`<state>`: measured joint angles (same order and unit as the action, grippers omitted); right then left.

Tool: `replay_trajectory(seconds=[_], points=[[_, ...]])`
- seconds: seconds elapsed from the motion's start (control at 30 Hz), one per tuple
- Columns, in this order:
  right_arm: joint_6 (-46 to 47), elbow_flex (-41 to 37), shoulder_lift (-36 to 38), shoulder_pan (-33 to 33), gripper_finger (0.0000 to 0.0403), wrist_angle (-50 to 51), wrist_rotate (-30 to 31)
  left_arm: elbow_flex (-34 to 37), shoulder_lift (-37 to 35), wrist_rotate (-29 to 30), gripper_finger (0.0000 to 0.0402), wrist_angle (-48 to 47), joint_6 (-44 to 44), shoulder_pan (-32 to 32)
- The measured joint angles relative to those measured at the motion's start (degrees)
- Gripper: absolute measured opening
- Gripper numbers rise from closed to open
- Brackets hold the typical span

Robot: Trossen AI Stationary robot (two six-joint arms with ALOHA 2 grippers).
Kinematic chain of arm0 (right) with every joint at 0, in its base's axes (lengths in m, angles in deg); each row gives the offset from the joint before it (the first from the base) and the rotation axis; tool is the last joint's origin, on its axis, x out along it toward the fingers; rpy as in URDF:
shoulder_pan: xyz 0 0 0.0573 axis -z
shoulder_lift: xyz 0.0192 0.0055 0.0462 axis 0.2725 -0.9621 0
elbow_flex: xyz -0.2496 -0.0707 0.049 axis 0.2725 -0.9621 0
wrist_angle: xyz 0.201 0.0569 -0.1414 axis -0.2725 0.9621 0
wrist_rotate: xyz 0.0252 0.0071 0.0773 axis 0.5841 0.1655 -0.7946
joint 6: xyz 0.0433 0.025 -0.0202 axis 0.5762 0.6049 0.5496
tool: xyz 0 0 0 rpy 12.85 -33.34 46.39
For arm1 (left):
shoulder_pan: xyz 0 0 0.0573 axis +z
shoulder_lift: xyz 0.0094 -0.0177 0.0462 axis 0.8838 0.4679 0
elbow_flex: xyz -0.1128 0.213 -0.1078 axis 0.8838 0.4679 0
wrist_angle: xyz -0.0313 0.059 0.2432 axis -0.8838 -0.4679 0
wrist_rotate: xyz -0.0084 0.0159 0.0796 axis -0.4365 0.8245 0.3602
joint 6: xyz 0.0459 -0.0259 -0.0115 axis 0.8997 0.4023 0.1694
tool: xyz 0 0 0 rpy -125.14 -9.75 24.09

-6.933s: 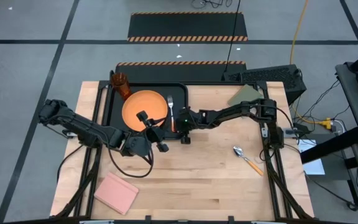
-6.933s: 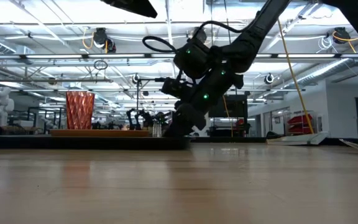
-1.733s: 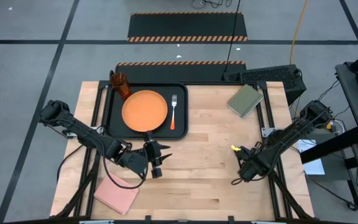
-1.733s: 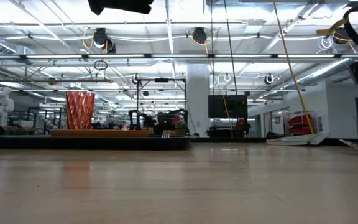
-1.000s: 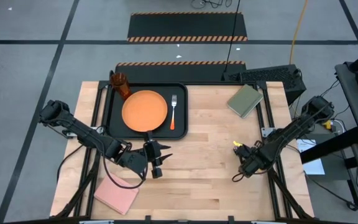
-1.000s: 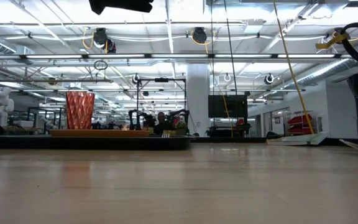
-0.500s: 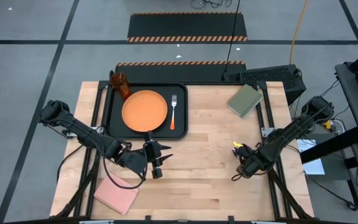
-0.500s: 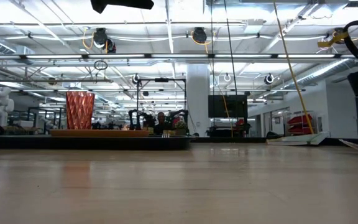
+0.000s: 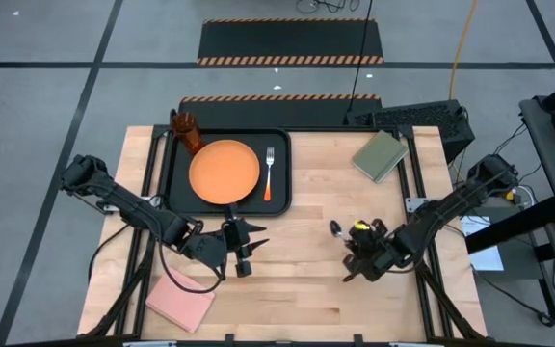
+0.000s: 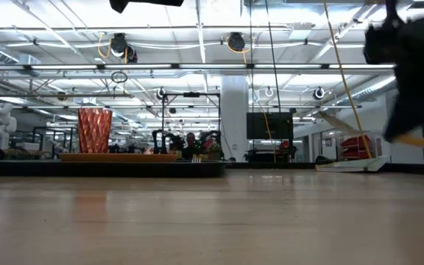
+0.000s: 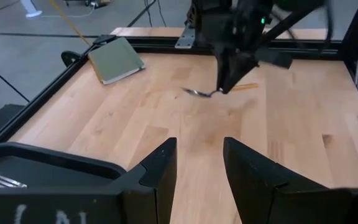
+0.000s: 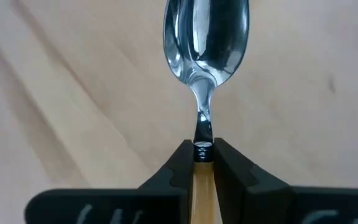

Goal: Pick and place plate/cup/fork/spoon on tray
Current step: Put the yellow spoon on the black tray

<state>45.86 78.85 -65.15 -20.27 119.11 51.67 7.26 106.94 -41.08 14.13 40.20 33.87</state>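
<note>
The black tray (image 9: 282,145) stands at the table's far left. On it lie the orange plate (image 9: 224,172) and the fork (image 9: 269,172), and the orange cup (image 9: 187,130) stands upright in its far left corner. The cup (image 10: 94,130) and tray (image 10: 101,168) also show in the low view. My right gripper (image 9: 356,241) is right of the table's middle, shut on the spoon (image 12: 206,37), whose silver bowl (image 9: 335,228) points toward the table's left. My left gripper (image 9: 244,247) is open and empty, just in front of the tray's near edge. My right gripper pinches the spoon's orange-yellow handle (image 12: 202,180) between its two fingers (image 12: 178,167), at the end where the silver neck (image 12: 202,127) begins. The fingers come from above, slanting down. The bowl sticks out ahead of the fingertips, and the spoon (image 11: 201,93) is clear of the table.
A pink pad (image 9: 181,297) lies at the near left of the table. An olive-green pad (image 9: 381,154) lies at the far right. Bare wood lies between my two grippers and along the tray's right side.
My right gripper has gone toward the table's right and picked up the spoon. The spoon's silver bowl now shows ahead of the fingers, pointing toward the left, clear of the table. My left gripper has moved a little and come lower.
</note>
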Motion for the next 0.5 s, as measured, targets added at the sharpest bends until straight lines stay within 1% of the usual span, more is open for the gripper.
replay_trajectory(seconds=[0.17, 0.27, 0.37, 0.5], points=[[-9.3, 1.7, 0.0, 3.3, 0.0028, -12.1, 6.4, 0.0, 0.0, 0.0, 0.0136, -0.1, 0.0, -0.2], [-16.9, 1.8, 0.0, 5.1, 0.0029, -22.9, 10.6, 0.0, 0.0, 0.0, 0.0136, -0.2, -0.1, -0.5], [-24.6, 1.8, 0.0, 6.8, 0.0029, -31.6, 14.1, 0.0, 0.0, 0.0, 0.0136, -0.2, -0.5, -0.9], [-33.2, 1.8, 0.0, 8.9, 0.003, -39.8, 19.2, 0.0, 0.0, 0.0, 0.0136, -0.4, -2.0, -1.5]])
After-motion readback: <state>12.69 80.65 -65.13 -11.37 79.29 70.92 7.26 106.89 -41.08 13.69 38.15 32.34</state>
